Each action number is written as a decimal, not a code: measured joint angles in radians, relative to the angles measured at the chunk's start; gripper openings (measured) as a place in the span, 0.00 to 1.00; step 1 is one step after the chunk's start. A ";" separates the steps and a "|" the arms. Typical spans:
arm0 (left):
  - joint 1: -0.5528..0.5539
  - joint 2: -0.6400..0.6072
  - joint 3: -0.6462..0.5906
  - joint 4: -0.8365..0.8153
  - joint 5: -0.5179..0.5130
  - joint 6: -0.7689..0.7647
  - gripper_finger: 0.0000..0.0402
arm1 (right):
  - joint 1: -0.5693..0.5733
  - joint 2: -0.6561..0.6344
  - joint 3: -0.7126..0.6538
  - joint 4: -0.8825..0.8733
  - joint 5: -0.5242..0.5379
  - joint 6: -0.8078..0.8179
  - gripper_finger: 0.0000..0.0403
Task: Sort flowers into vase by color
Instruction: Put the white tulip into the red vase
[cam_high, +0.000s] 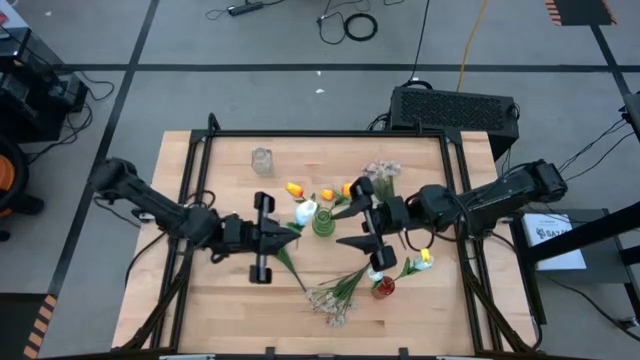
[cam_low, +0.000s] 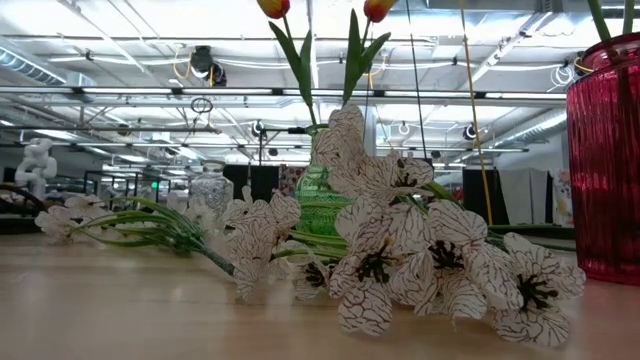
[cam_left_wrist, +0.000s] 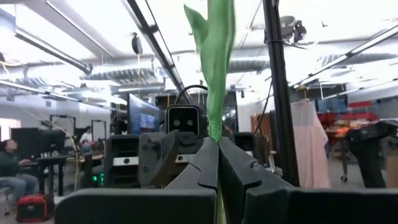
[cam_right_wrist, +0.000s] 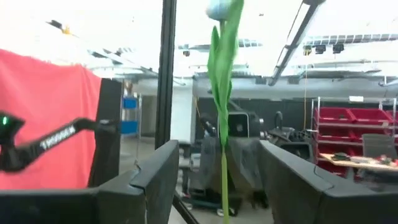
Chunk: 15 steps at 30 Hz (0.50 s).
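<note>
Green ribbed glass vase (cam_high: 323, 222) mid-tabletop (cam_high: 220, 300), orange tulips (cam_high: 295, 188) in it. Left hand (cam_high: 290, 230) clamped on a white tulip's (cam_high: 304, 212) smooth stem beside it; right hand (cam_high: 372, 220) open just short of that stem. Veined pale sprays (cam_high: 335, 295) lie flat near a red fluted vase (cam_high: 383, 287).

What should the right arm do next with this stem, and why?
Probably close the jaws of the right gripper on the green stem. The stem stands just in front of those open jaws without being gripped, while the left gripper is shut on what appears to be the same stem, so this looks like a handover.
</note>
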 joint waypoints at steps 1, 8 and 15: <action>0.006 0.016 0.001 0.021 0.009 0.000 0.00 | 0.000 0.000 0.000 -0.001 0.001 0.018 0.52; 0.022 0.076 0.071 -0.042 0.020 -0.047 0.00 | 0.000 0.000 0.000 -0.020 0.002 0.044 0.52; 0.039 0.128 0.205 -0.228 0.020 -0.074 0.00 | 0.000 -0.015 0.000 -0.086 -0.009 0.040 0.52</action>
